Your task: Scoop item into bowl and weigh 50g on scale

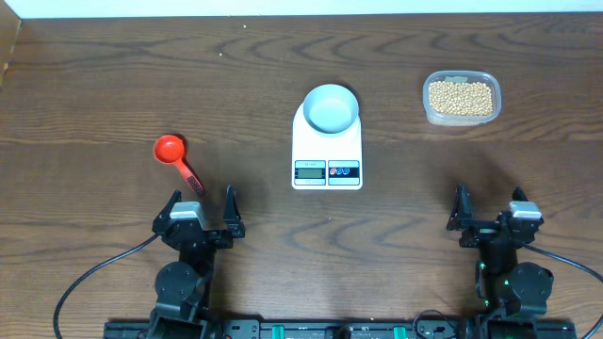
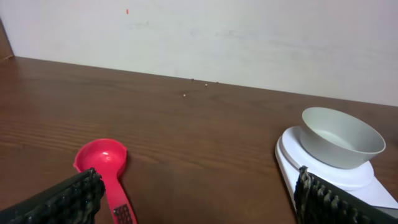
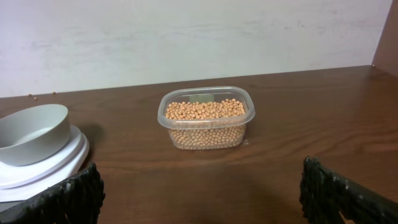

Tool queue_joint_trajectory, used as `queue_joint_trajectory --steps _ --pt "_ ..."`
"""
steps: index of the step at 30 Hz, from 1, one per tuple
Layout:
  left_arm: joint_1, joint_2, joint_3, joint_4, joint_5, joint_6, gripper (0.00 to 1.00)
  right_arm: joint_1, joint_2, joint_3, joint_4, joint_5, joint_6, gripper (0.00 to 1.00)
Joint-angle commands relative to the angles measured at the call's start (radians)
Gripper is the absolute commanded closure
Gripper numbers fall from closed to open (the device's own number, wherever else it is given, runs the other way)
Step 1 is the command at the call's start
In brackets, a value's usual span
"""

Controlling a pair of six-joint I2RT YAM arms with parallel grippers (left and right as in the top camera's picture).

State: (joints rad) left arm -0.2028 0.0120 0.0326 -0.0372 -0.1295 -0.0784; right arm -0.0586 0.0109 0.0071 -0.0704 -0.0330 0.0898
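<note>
The pale blue-white bowl stands empty on the back of the white scale at the table's middle; both also show in the left wrist view, bowl on scale, and in the right wrist view. The tan beans fill a clear tub at the back right, also in the right wrist view. A red scoop lies at the left, also in the left wrist view. My left gripper and right gripper are open and empty near the front edge.
A pale wall rises behind the table's far edge. A few stray beans lie near that edge. Dark cables run from both grippers at the front.
</note>
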Motion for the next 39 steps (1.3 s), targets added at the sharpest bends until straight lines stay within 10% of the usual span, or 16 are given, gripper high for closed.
queue_joint_trajectory --steps 1,25,39 --pt "0.006 0.004 0.02 -0.027 -0.01 0.005 0.01 0.008 -0.004 -0.002 -0.005 0.005 -0.01 0.01" --pt "0.006 0.829 0.727 -0.236 -0.001 0.006 0.01 0.008 -0.004 -0.002 -0.005 0.005 -0.01 0.01" --pt "0.23 1.189 1.073 -0.483 0.462 0.002 0.0 0.008 -0.004 -0.002 -0.005 0.005 -0.01 0.01"
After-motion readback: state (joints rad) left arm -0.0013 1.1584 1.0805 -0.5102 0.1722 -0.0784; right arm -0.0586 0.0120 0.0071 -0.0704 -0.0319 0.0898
